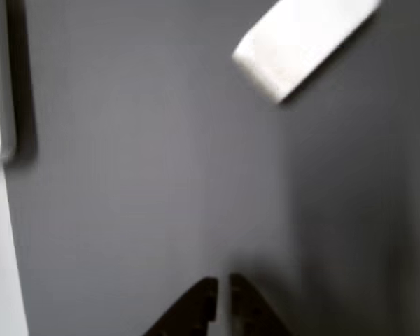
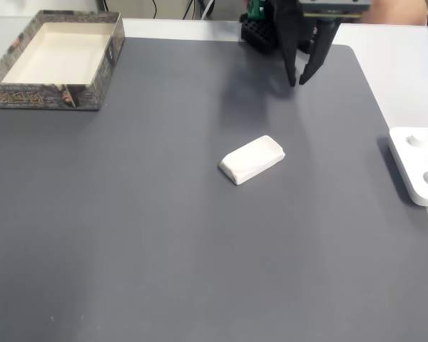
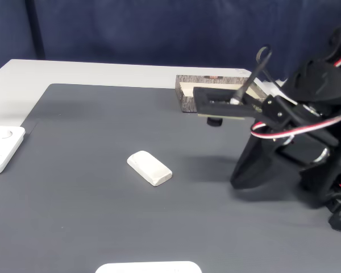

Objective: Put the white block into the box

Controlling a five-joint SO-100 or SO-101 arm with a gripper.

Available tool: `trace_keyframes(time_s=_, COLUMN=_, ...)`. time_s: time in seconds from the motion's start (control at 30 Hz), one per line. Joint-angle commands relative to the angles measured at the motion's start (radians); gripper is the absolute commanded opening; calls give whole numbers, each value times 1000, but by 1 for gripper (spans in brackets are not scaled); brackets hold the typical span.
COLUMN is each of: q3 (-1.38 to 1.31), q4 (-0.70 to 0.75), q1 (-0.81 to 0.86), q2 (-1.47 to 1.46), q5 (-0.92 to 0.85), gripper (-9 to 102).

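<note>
Lying flat on the dark grey mat [image 2: 164, 235], the white block [image 2: 252, 159] sits near the mat's middle, turned at a slant, with nothing touching it. Taking that block as the landmark: the hand [image 2: 298, 82] hangs beyond it toward the far edge of the mat in a fixed view, a little to the right, fingers pointing down and parted by a small gap, holding nothing. The box [image 2: 57, 57] stands well apart from the block at the mat's far left corner in that same view, upright, its pale inside bare. A flat white device [image 2: 419, 167] lies to the right of the block, past the mat's edge on the pale surface [image 2: 403, 71].

From another fixed view the block [image 3: 150, 168] lies left of the dark arm [image 3: 295, 136], and the box [image 3: 188, 95] shows behind the arm, partly hidden by it. The device [image 3: 1, 148] is at the bottom edge there, well apart from the block.

In the other view, which is blurred, two dark fingertips of the hand [image 1: 222, 301] rise from the bottom edge with a narrow slit between them, and the block [image 1: 301, 42] is up and to the right of them, clear of both
</note>
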Motion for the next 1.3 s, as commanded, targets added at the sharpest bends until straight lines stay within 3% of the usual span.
trace_keyframes(time_s=0.0, q3=-190, q4=-21, q1=61, q2=-160, q5=38, gripper=-2)
trace_keyframes(time_s=0.2, q3=-394, q4=-20, q1=117, q2=-396, q5=130, gripper=-2)
trace_keyframes(time_s=0.53, q3=-739, q4=-20, q1=94, q2=-834, q5=103, gripper=-2)
trace_keyframes(time_s=0.87, q3=-1161, q4=172, q1=84, q2=-1230, q5=101, gripper=-2)
trace_keyframes(time_s=1.27, q3=-1292, q4=216, q1=81, q2=-1417, q5=71, gripper=-1)
